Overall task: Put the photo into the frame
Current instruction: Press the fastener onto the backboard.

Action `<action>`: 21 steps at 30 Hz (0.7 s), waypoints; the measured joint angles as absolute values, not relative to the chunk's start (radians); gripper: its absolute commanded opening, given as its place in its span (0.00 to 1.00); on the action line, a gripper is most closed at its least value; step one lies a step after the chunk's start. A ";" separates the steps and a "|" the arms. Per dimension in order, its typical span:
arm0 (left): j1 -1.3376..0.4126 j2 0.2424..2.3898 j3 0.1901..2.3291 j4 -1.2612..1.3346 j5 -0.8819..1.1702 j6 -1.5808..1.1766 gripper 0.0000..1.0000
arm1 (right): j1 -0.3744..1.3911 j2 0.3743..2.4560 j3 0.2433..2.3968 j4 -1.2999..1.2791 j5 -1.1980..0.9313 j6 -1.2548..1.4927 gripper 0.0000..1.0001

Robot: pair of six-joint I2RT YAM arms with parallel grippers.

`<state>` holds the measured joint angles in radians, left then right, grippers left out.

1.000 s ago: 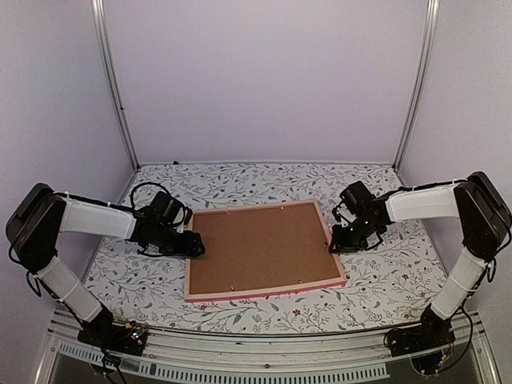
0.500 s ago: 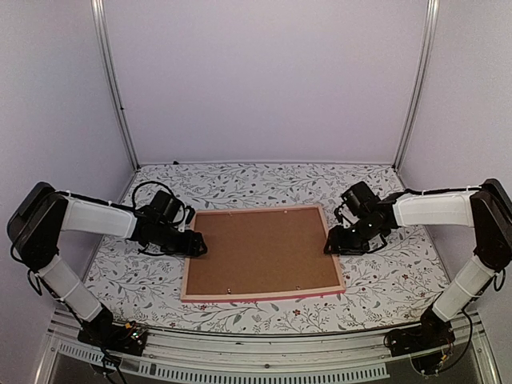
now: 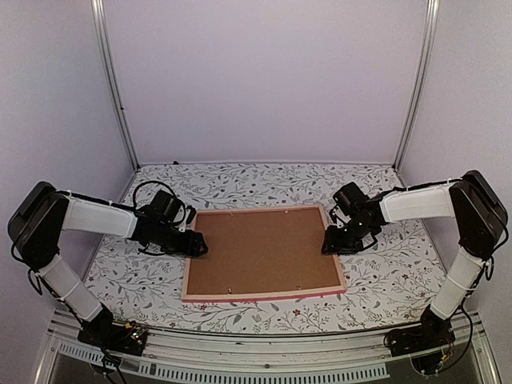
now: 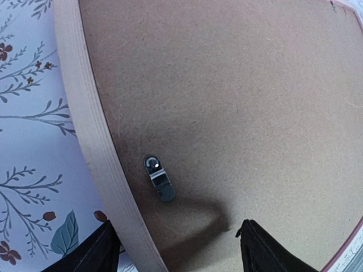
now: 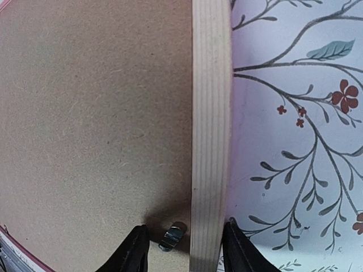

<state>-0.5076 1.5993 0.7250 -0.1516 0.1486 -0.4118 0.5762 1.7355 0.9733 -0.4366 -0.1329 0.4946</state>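
Observation:
The frame (image 3: 264, 295) lies back-up on the table, its brown backing board (image 3: 260, 250) facing me. The photo is hidden. My left gripper (image 3: 196, 245) is at the left rail (image 4: 85, 113), open, one finger outside the rail and one over the board, near a small metal clip (image 4: 159, 178). My right gripper (image 3: 330, 242) is at the right rail (image 5: 211, 113), open, straddling the rail and a metal clip (image 5: 173, 237). In the wrist views the left gripper (image 4: 178, 243) and the right gripper (image 5: 184, 246) hold nothing.
A floral-patterned cloth (image 3: 384, 276) covers the table around the frame. Metal posts (image 3: 116, 88) and pale walls close in the back and sides. More small clips (image 3: 230, 290) dot the board's edges.
The frame has turned slightly and settled squarer and flatter on the table. My right gripper has shifted a little left along the right rail, its jaws wider. The left arm has barely moved.

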 measured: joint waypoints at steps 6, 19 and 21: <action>-0.508 1.599 0.725 -0.152 0.149 -0.412 0.74 | 0.576 1.737 0.973 -0.437 -0.129 0.501 0.38; -0.508 1.599 0.725 -0.152 0.148 -0.412 0.74 | 0.571 1.737 0.979 -0.448 -0.114 0.518 0.29; -0.508 1.599 0.725 -0.152 0.148 -0.412 0.74 | 0.570 1.738 0.979 -0.448 -0.115 0.519 0.27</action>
